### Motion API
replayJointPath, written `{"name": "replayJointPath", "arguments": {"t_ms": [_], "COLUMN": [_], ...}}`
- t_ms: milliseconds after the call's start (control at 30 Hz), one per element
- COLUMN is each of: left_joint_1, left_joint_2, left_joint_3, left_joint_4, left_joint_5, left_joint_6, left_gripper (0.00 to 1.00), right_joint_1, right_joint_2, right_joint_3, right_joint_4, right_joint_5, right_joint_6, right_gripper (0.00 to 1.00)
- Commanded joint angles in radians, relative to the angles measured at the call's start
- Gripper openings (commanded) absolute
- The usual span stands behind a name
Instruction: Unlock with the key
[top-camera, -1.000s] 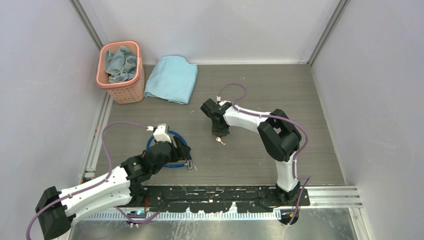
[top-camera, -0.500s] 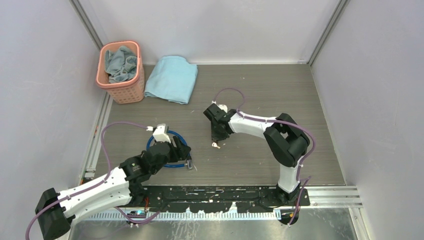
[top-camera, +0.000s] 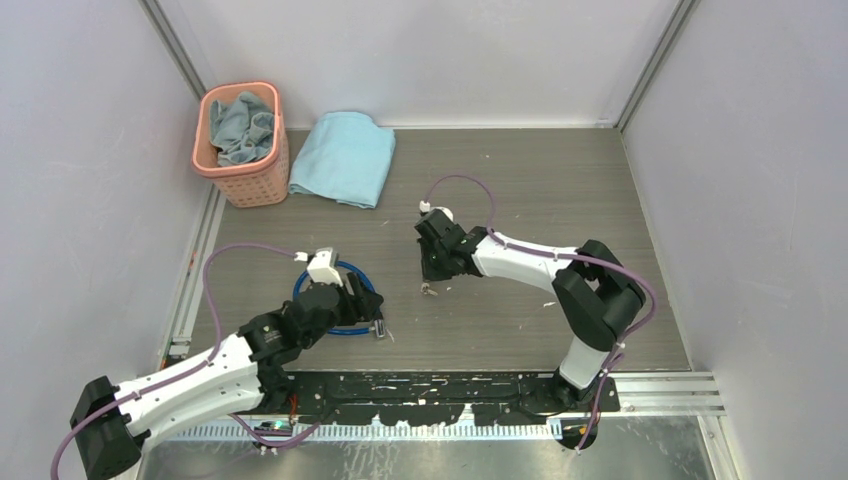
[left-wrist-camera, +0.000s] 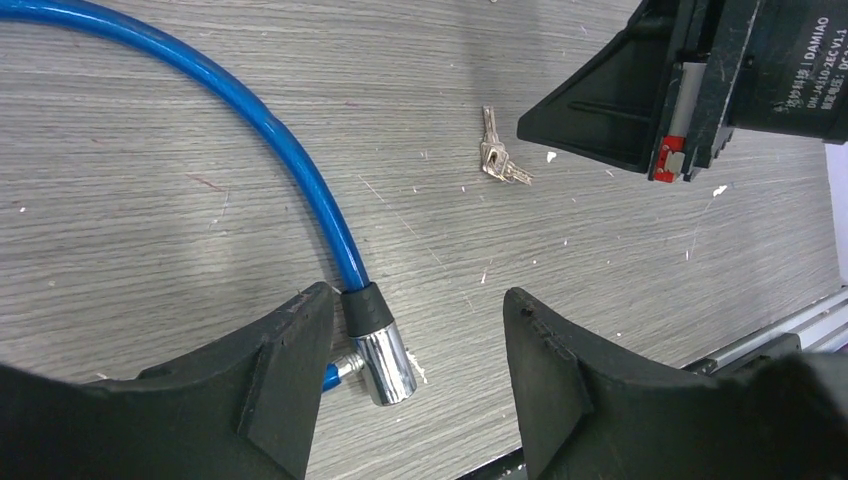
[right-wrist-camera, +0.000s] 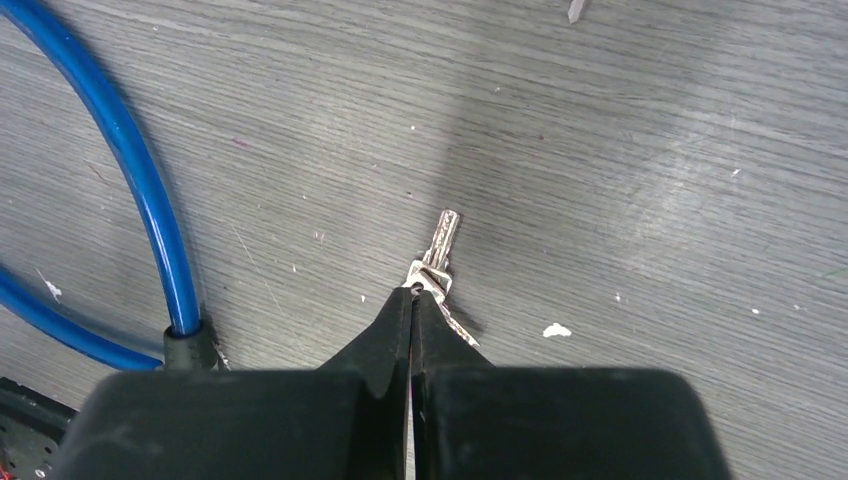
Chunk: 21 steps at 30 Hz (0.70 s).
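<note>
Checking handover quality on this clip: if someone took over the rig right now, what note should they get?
Left gripper: open, astride the metal end of the blue cable.
Right gripper: shut, tips just clear of the key, which lies on the table beside the cable. It holds nothing.
Done: key reached.
Left: get a grip, lift the key, do the unlocking.

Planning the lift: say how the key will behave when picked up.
The key looks thin, flat and metal, lying flush on the table: probably stiff and light, but apt to skid or slip from a pinch. A second blade seems joined at its head, below the shut right gripper, so it would likely dangle and swing.
</note>
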<state>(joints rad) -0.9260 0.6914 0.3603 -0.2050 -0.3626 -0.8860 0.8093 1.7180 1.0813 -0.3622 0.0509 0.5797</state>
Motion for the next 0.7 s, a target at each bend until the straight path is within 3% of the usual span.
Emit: {"name": "replayJointPath", "arguments": {"t_ms": [0, 67, 233, 400, 667], "left_joint_1": [0.006, 0.008, 0.016, 0.021, 0.027], "left_joint_2": [0.023, 0.048, 0.099, 0.087, 0.03], "left_joint_3": [0.068, 0.088, 0.13, 0.14, 0.12], "left_joint_4": [0.008, -0.003, -0.031, -0.059, -0.093], "left_joint_5": [0.005, 0.006, 0.011, 0.014, 0.022], "left_joint_6": [0.027, 0.035, 0.057, 0.068, 0.061], "left_gripper": [0.64, 0.64, 0.63, 0.63, 0.63], "right_joint_1": [0.008, 0.008, 0.056, 0.108, 0.108], "right_joint_2": [-0.093, -0.092, -0.035, -0.021, 0.051], "right_joint_3": [-0.019, -0.001, 0.058, 0.035, 0.04], "right_joint_4": [0.041, -0.011, -0.149, -0.122, -0.054], "right_joint_5": [0.02, 0.059, 0.13, 0.102, 0.063], "right_joint_6": [-0.012, 0.004, -0.016, -0.111, -0.273], "right_gripper": [0.01, 0.06, 0.45, 0.71, 0.74]}}
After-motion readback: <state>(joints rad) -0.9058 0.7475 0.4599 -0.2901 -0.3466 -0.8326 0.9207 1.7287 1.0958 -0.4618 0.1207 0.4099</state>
